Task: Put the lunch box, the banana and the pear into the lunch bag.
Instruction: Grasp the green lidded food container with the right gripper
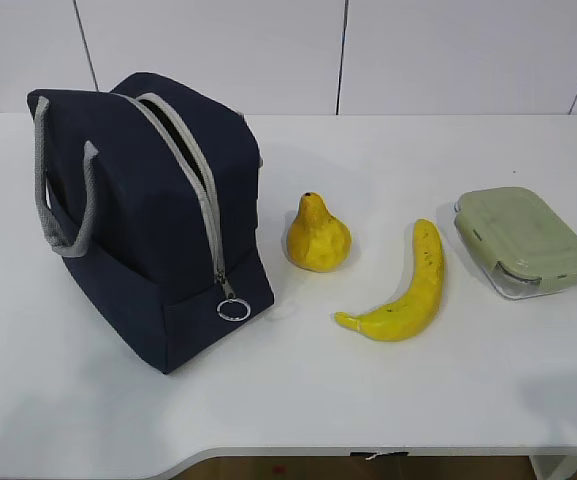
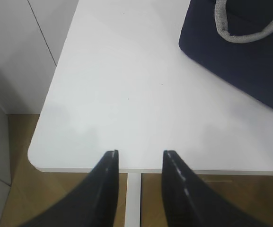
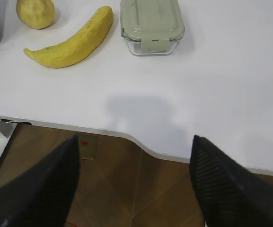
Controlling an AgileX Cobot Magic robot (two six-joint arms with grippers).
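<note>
The navy lunch bag (image 1: 153,230) stands on the left of the white table, zipper partly open along its top, grey handles hanging on its left side. To its right sit the yellow pear (image 1: 317,236), then the curved banana (image 1: 408,288), then the lunch box (image 1: 523,240) with its sage-green lid. Neither arm shows in the exterior view. My left gripper (image 2: 140,152) hangs open and empty over the table's near edge, the bag's corner (image 2: 240,52) far off at upper right. My right gripper (image 3: 135,139) is open wide and empty, short of the banana (image 3: 72,41), pear (image 3: 35,13) and lunch box (image 3: 150,23).
The table's front edge (image 1: 268,452) has a curved cut-out near the middle. Wooden floor (image 3: 127,189) lies below both grippers. A white panelled wall (image 1: 348,50) runs behind the table.
</note>
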